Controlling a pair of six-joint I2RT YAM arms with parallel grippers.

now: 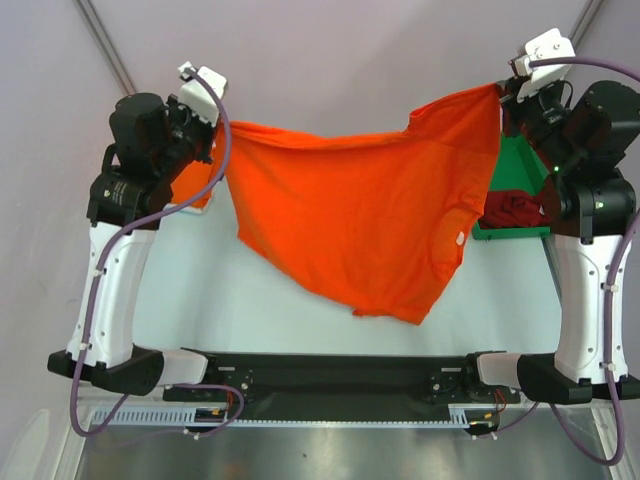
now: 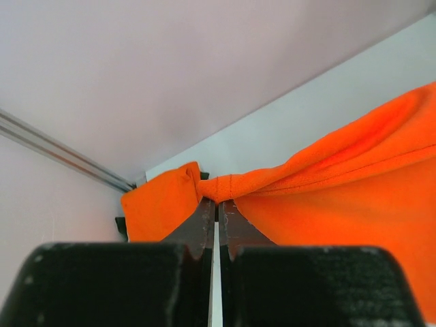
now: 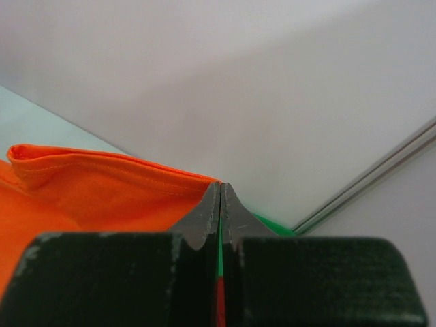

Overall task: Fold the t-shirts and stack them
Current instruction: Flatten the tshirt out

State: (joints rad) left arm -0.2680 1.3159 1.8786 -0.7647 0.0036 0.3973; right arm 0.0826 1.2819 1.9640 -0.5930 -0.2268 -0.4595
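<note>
so, orange shirt point(image 1: 350, 220) hangs stretched above the table point(image 1: 200, 290) middle, left gripper point(image 2: 216, 201) and right gripper point(image 3: 220, 185) each pinching one end. grips look thin, cloth could slip out; sagging near edge could land bunched or snag the dark red shirt point(image 1: 515, 210) in the tray point(image 1: 515, 165), right.

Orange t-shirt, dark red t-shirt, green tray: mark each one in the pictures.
orange t-shirt point(image 1: 360, 220), top external view, middle of the spread cloth.
dark red t-shirt point(image 1: 512, 210), top external view, its bunched cloth in the tray.
green tray point(image 1: 518, 165), top external view, bare green surface beyond the red shirt.
</note>
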